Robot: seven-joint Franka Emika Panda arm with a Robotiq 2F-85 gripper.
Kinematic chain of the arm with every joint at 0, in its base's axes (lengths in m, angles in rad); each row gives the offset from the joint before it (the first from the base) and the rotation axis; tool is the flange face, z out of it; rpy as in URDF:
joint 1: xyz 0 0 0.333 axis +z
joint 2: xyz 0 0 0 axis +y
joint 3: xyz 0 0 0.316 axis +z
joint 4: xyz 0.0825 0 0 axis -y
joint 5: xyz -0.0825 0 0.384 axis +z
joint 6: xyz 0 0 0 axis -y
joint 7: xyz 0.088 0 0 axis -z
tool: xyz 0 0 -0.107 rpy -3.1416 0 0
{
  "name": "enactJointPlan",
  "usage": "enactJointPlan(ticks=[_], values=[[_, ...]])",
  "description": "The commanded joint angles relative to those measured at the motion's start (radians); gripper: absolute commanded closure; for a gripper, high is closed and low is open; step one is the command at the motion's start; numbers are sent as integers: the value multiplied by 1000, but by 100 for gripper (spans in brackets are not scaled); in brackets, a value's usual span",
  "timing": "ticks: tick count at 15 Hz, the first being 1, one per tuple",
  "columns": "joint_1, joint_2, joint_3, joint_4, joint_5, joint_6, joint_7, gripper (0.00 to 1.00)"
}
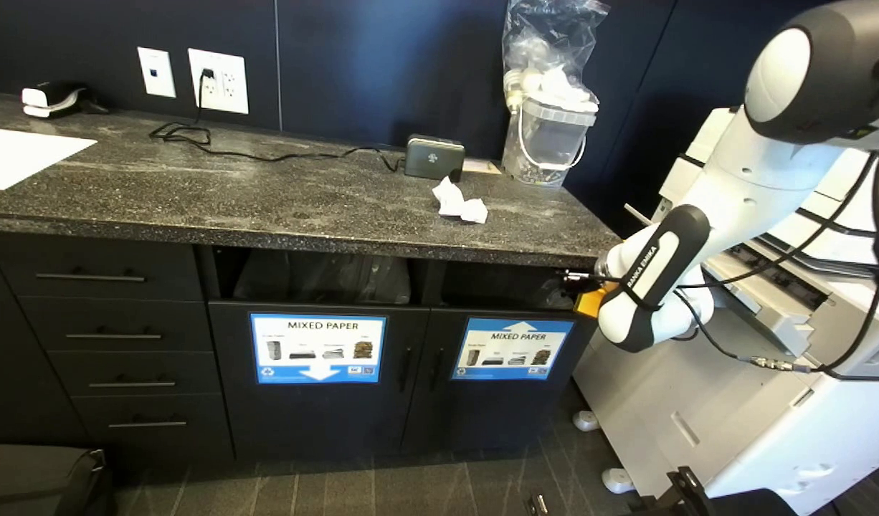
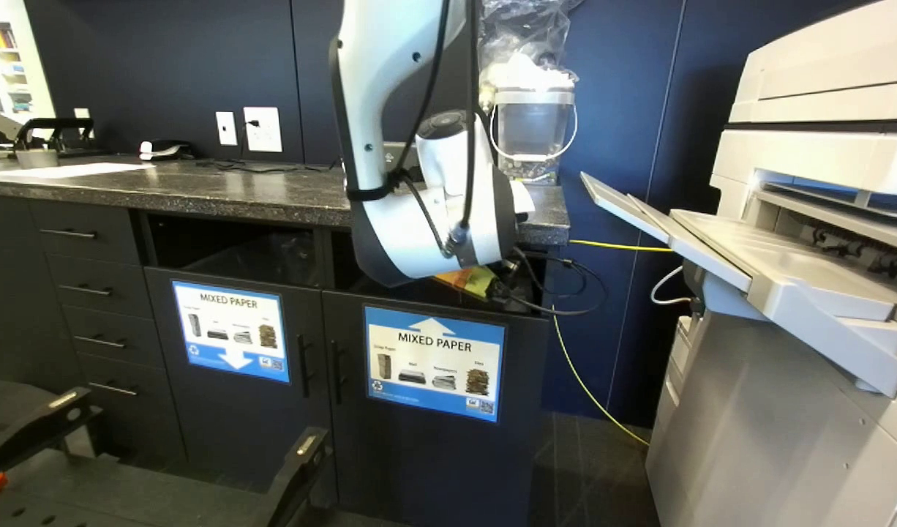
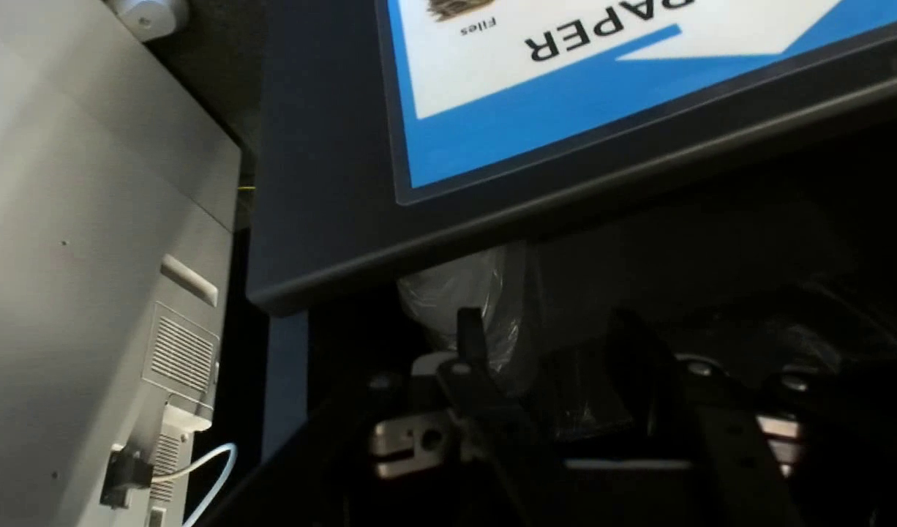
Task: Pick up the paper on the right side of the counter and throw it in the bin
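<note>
The bin (image 1: 493,312) is the right-hand slot in the black cabinet, above a blue-framed sign; its front rim crosses the wrist view (image 3: 565,201). My gripper (image 3: 547,318) points into this slot under the counter (image 1: 303,197). Its two dark fingers are spread, with no paper visible between them. In both exterior views the fingertips are hidden in the slot or behind the arm. A bunched white paper wad (image 1: 454,201) sits on the counter in front of a small black box. The flattish paper scrap does not show; the slot is very dark inside.
Clear plastic liner (image 3: 456,289) hangs inside the slot. A second slot with a sign (image 1: 317,349) is to the left. A lidded bucket (image 1: 550,140) and black box (image 1: 434,158) stand at the counter's back. A large printer (image 2: 778,366) stands to the right.
</note>
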Motion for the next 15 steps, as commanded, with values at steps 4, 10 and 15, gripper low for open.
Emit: enactJointPlan(ticks=[4, 10, 15], values=[[247, -332, -191, -408, -147, -93, -160, 26], [80, -646, -49, -643, -597, -433, -123, 26], [-144, -682, 289, -728, -236, -744, -340, 26]])
